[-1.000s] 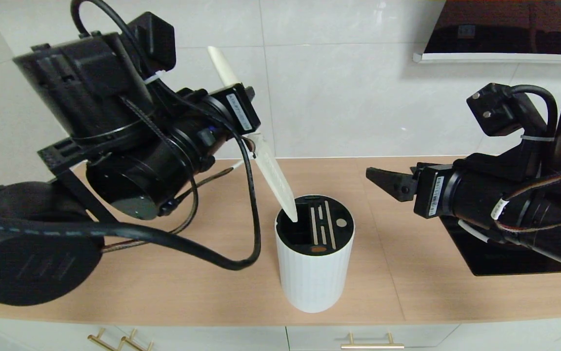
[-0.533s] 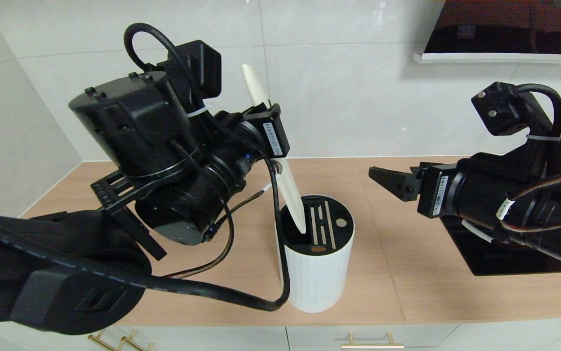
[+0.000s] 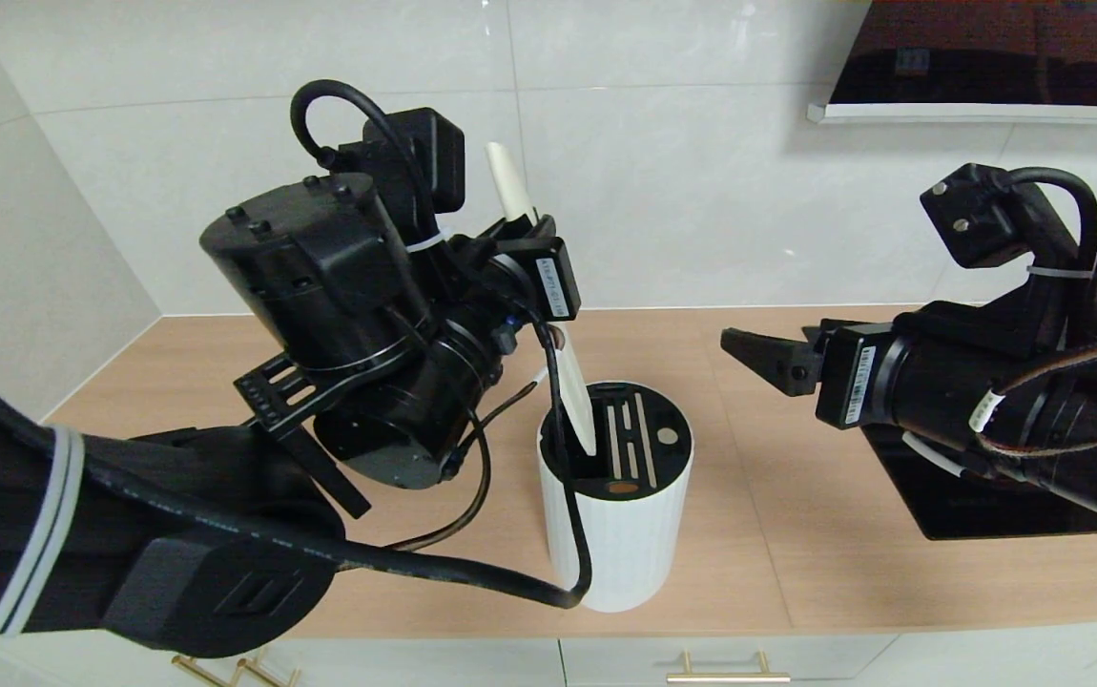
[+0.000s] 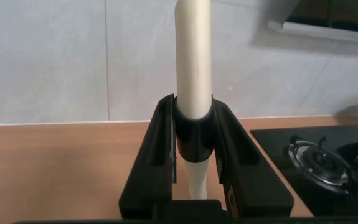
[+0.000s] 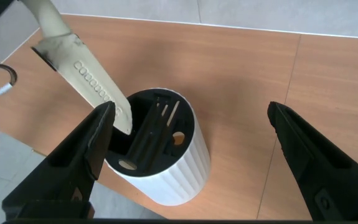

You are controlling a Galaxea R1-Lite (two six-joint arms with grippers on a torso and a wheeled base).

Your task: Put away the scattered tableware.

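knife (image 3: 575, 405), cream-coloured from handle to blade, sits clamped in the left gripper (image 3: 531, 239), whose jaws are closed on it where handle meets blade; the left wrist view shows the handle standing straight up between the two fingers. its long axis is steep but not plumb: the handle leans up and back toward the wall and the blade slants down and forward. the tip sits at the mouth of the wide opening in the black top of the white holder (image 3: 615, 534), on that top's left side, just beside the narrow slots. how deep the tip has gone i cannot tell; most of the blade is clear above the rim.

judging from this, the insertion is under way and the coming move turns on lining the blade up with the opening, then lowering along the blade's own axis so the edge does not catch the rim or tip the holder. the left arm is to the left of the holder and does the work.

right gripper (image 3: 758, 355) hangs to the holder's right, apart from it, jaws spread wide and holding nothing.

the holder stands near the front edge of a wooden countertop (image 3: 796, 534), with a black hob (image 3: 968, 506) set in to the right, a pale tiled wall (image 3: 682, 191) behind and a dark hood (image 3: 987, 57) above.
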